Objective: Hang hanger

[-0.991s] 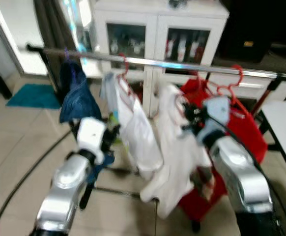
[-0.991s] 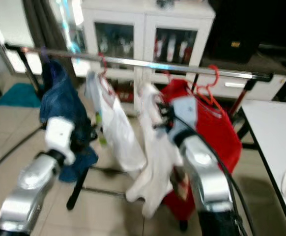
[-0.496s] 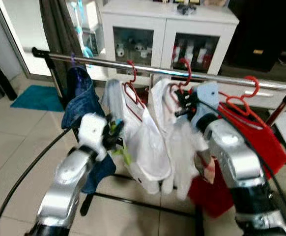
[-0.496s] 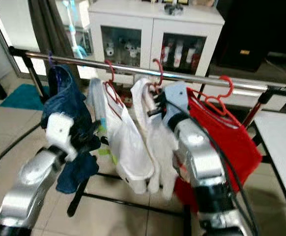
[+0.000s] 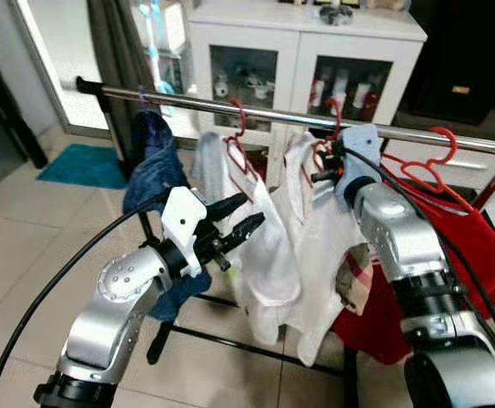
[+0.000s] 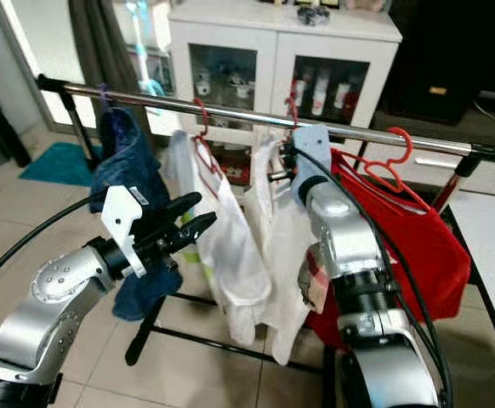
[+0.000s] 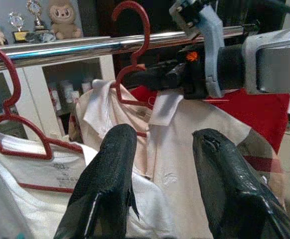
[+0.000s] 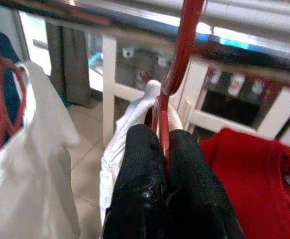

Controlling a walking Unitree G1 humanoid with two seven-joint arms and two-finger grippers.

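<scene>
While four garments point(image 5: 256, 229) hang, three red hangers point(image 5: 239, 136) show.

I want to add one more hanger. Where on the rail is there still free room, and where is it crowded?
Bare rail lies right of the red shirt's hanger, up to the rail's end. A short bare stretch lies between the blue garment and the first white shirt. The middle is crowded: there the right gripper pinches the red hanger.
</scene>
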